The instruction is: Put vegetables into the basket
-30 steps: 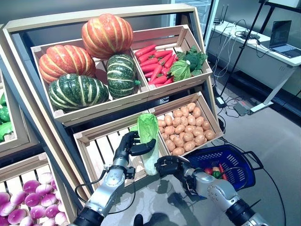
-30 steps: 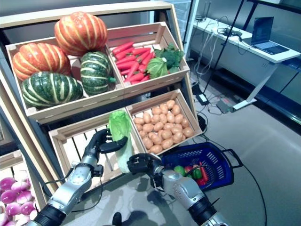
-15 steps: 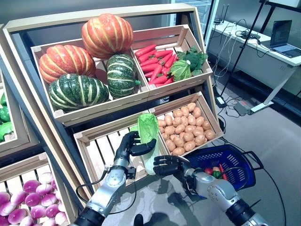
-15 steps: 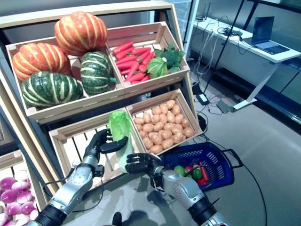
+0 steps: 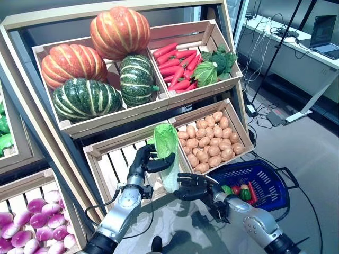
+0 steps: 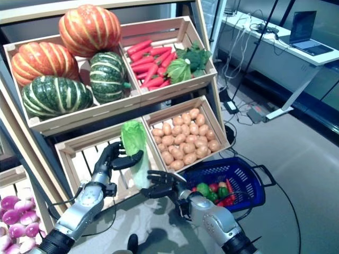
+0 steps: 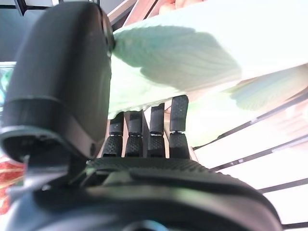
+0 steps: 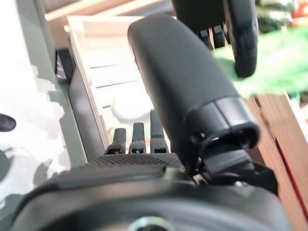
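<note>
Left eye view: the left hand (image 5: 144,165) has its thumb and fingers curled round a cabbage (image 5: 166,153). The cabbage is long, with bright green leaves on top and a pale white bottom end. It stands upright over the front edge of the wooden crate (image 5: 108,161). The right hand (image 5: 192,186) is just below it, fingers spread wide, near the white end. The blue basket (image 5: 262,181) sits on the floor to the right.

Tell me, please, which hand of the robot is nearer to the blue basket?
The right hand. It hovers open just beside the blue basket, under the base of the cabbage. The left hand is farther off, in front of the slatted crate, curled round that cabbage.
</note>
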